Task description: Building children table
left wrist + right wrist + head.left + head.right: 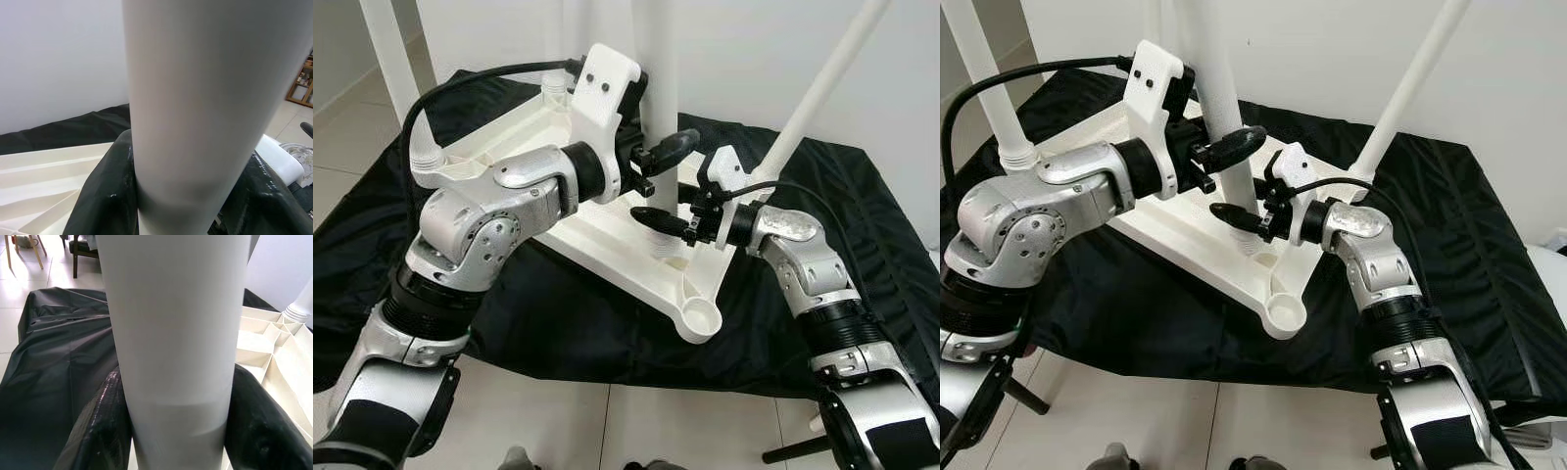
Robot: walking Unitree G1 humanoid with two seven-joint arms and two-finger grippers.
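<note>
Your upturned white table top (607, 245) lies on the black sheet (862, 245). The white leg (663, 98) is held upright close to its near corner; your left gripper (658, 168) clamps it higher, your right gripper (668, 217) just below, both jaws closed around it.

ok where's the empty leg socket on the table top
The empty socket is at the near corner of the upturned white table top on the black sheet, just in front of the leg that both tools grip.
</note>
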